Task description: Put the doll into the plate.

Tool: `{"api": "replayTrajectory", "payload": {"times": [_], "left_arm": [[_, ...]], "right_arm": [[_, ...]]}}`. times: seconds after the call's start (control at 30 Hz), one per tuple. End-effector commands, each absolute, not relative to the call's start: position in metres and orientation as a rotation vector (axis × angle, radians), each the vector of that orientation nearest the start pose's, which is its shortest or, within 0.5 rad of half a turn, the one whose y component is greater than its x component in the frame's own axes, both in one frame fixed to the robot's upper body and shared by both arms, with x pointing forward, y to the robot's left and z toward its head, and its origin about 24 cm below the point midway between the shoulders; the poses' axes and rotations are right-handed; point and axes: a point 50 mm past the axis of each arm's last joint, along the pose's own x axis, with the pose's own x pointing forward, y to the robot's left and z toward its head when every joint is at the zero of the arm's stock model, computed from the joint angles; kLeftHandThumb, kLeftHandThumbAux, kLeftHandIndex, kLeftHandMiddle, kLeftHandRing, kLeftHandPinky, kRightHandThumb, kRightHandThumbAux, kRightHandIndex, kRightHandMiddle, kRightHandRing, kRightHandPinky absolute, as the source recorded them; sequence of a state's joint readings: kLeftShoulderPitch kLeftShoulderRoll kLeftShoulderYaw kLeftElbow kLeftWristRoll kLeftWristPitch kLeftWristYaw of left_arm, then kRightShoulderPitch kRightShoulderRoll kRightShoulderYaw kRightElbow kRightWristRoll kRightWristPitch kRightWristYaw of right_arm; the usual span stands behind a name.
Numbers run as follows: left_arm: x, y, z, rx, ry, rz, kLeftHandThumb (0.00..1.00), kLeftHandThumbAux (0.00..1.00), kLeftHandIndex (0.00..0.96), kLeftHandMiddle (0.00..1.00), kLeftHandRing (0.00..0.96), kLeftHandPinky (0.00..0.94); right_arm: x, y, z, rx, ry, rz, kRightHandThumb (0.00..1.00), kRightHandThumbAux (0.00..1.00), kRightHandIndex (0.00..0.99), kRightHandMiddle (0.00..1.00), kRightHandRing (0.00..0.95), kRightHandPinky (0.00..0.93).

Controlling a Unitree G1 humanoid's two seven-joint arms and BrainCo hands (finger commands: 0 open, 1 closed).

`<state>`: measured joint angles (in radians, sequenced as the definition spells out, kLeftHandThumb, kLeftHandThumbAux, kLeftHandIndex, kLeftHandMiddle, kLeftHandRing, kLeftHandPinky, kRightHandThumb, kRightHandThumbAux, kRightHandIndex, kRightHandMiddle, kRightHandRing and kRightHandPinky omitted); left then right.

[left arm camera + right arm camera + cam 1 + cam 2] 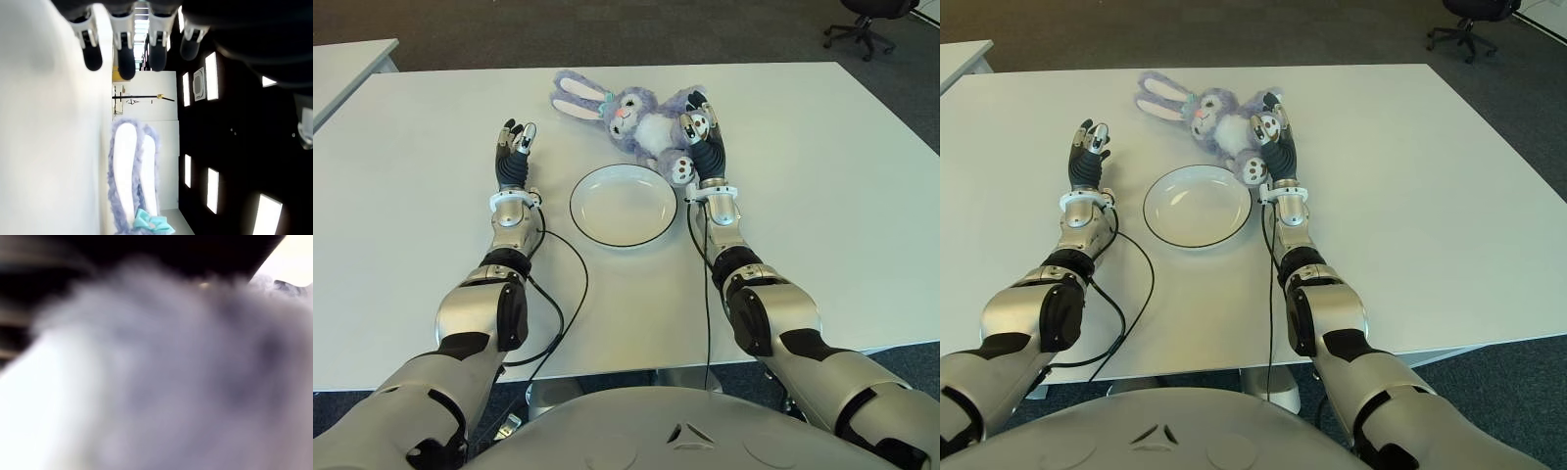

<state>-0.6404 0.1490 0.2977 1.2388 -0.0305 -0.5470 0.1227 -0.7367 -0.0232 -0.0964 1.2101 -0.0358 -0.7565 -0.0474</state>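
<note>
Reaching for doll (636, 119), far of plate (624, 205).
Right hand (697, 127) on it, grip unreadable; I needed a full body wrap. Left hand (517, 140) slack.

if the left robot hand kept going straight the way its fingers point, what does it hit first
Probably nothing on the table: the left robot hand points toward the far edge, and the bare top ahead looks free. The doll lies off to its right, its ears nearest, though depth is hard to judge.
</note>
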Motion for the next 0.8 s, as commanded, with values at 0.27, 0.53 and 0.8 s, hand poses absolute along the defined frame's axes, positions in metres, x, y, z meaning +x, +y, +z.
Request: {"api": "replayTrajectory", "payload": {"times": [0.27, 0.53, 0.8], "left_arm": [[0.2987, 0.2029, -0.0404, -0.051, 0.27, 0.306, 0.0, 0.387, 0.0, 0.121, 0.146, 0.152], [0.2984, 0.2028, -0.04, -0.057, 0.261, 0.312, 0.0, 0.388, 0.0, 0.113, 0.135, 0.131], [0.2982, 0.2016, -0.0402, -0.057, 0.258, 0.312, 0.0, 0.363, 0.0, 0.117, 0.146, 0.12]], "right_arm": [[0.3375, -0.1264, 0.012, -0.121, -0.013, 0.054, 0.534, 0.311, 0.0, 0.0, 0.0, 0.021], [0.34, -0.1272, 0.0137, -0.163, -0.007, 0.052, 0.542, 0.285, 0.0, 0.0, 0.0, 0.049], [0.3407, -0.1267, 0.0153, -0.23, -0.022, 0.042, 0.5, 0.246, 0.0, 0.0, 0.0, 0.023]]}}
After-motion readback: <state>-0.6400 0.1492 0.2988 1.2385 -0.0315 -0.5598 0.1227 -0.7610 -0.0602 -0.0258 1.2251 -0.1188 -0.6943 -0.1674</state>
